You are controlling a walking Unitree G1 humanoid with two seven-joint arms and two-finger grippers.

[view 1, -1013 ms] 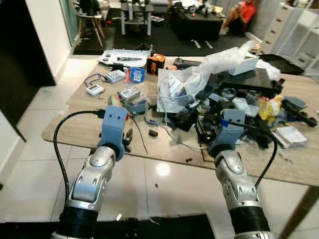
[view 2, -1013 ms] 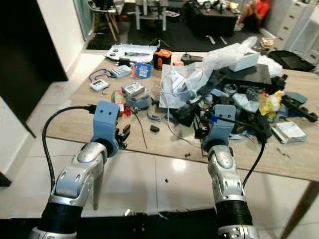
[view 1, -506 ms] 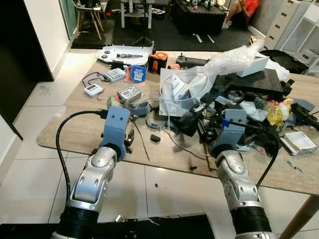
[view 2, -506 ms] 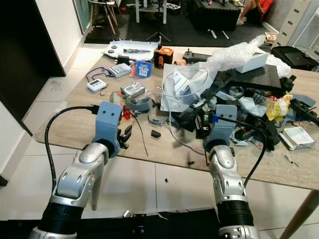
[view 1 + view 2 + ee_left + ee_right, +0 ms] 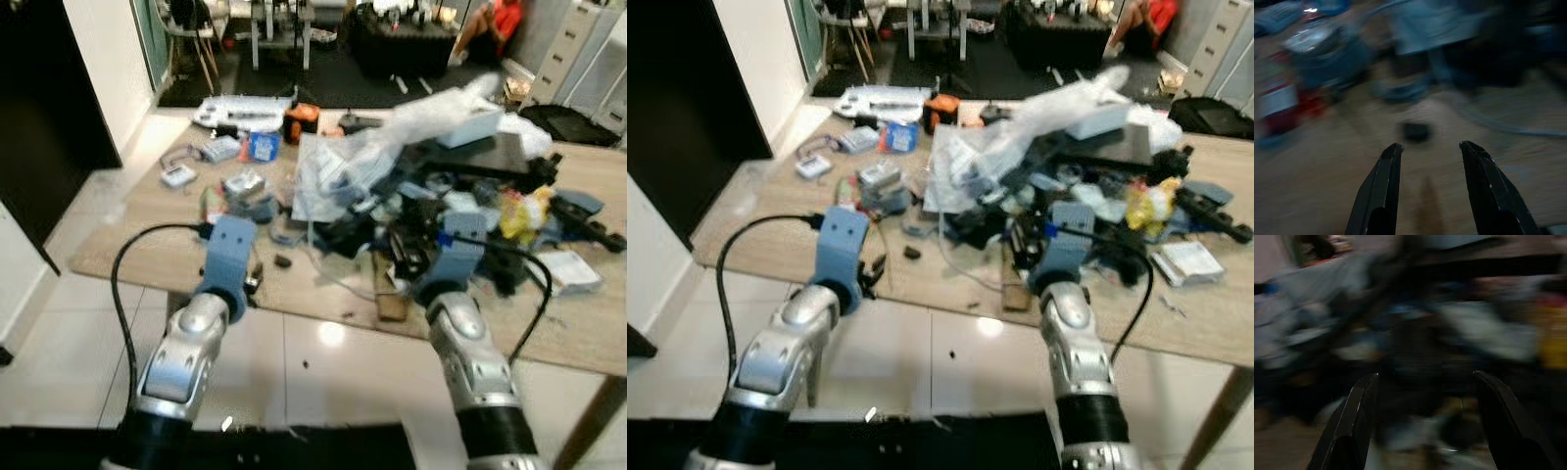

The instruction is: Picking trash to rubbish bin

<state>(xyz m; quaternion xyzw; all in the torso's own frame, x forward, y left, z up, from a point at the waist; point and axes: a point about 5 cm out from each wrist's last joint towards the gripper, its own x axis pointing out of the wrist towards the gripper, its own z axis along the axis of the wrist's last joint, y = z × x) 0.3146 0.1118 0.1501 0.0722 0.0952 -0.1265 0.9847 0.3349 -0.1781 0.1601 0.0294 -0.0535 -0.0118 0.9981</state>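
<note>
Black small scrap [image 5: 1416,131] lies on the bench [image 5: 147,225] just ahead of the released left end effector [image 5: 1427,149]; right end effector [image 5: 1425,382] also released.

Blurred: clutter heap [image 5: 441,186] on bench [image 5: 147,235], items unidentifiable. Small dark object [image 5: 1416,131] indistinct. Bench's right end cut off by frame edge.

Two silver forearms with rounded metal joints and black ribbed cuffs at the base. Each wrist carries a blue housing, and a black cable loops from housing to arm. Left gripper [image 5: 1427,161] and right gripper [image 5: 1425,396]: two long black tapered fingers each.
</note>
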